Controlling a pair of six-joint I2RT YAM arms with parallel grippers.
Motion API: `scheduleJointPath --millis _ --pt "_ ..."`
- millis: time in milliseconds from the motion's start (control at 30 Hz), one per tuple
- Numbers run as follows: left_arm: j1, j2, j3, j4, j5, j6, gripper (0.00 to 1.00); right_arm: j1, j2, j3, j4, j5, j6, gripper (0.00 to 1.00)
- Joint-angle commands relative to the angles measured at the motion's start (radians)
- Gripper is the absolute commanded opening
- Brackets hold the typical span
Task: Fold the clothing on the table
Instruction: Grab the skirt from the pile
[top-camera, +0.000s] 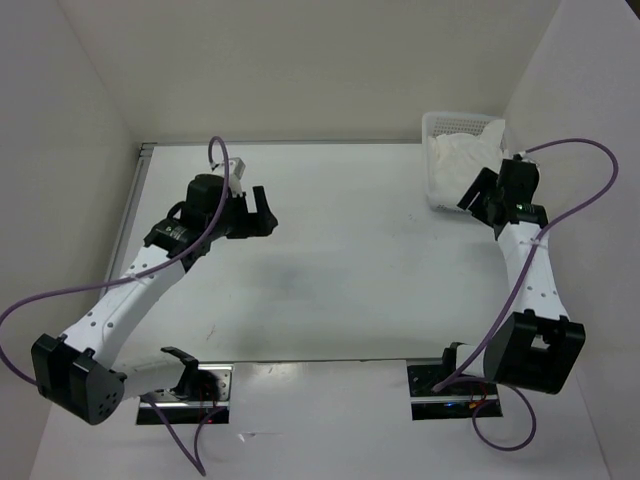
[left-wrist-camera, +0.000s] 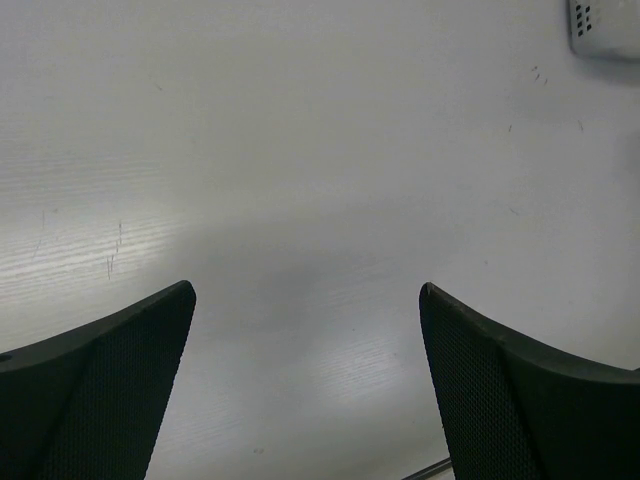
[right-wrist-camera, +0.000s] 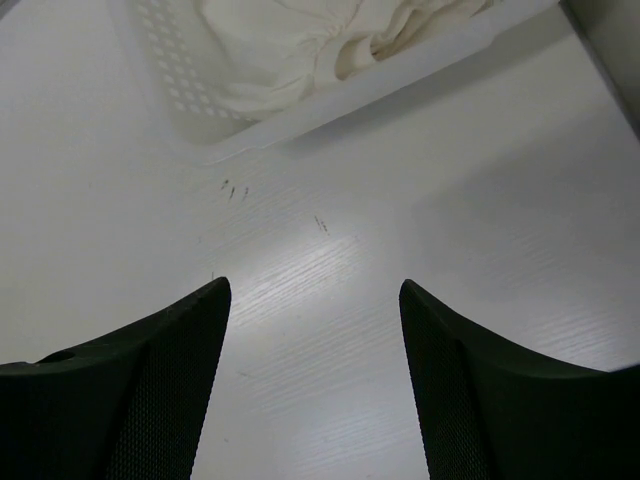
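A white surface (top-camera: 340, 270) with a thin metal strip along its far edge sits boxed in by plain white walls. The clothing (top-camera: 462, 155), a white, crumpled garment, lies bunched inside a white mesh basket (top-camera: 438, 124) at the far right corner of the surface, and its folds rise above the basket's rim. None of it lies on the bare surface. The right hand (top-camera: 480, 190) hangs just beside the basket's near side, over the surface and apart from the fabric. Its two dark fingers (right-wrist-camera: 160, 380) stand wide with only bare white wood grain between them. In the right wrist view the basket's perforated wall and the gathered cloth fill the top of the picture, and a few small dark scuffs mark the surface just in front of the basket. The left hand (top-camera: 262, 212) hovers over the left half of the surface, well apart from the basket and the clothing. Its jaws are spread wide and hold nothing, and one corner of the basket shows at the upper right of its wrist view. Purple cables loop from both arms.
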Motion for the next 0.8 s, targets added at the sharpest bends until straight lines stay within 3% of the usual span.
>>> scheduleJointPath --millis 0,167,500,767 --pt "-0.007 -0.025 -0.007 0.019 -0.047 -0.002 0.99 0.041 0.036 0.098 0.028 0.139 -0.017 0.74" --pt "-0.016 -0.015 -0.007 -0.003 -0.069 -0.011 0.99 0.129 0.241 0.212 0.04 0.334 -0.043 0.72" --pt "-0.025 -0.064 -0.037 0.029 -0.101 -0.02 0.99 0.144 0.559 0.424 0.141 0.495 -0.15 0.69" --pt "-0.025 -0.032 -0.037 0.011 -0.101 -0.02 0.99 0.153 0.69 0.512 0.238 0.543 -0.171 0.69"
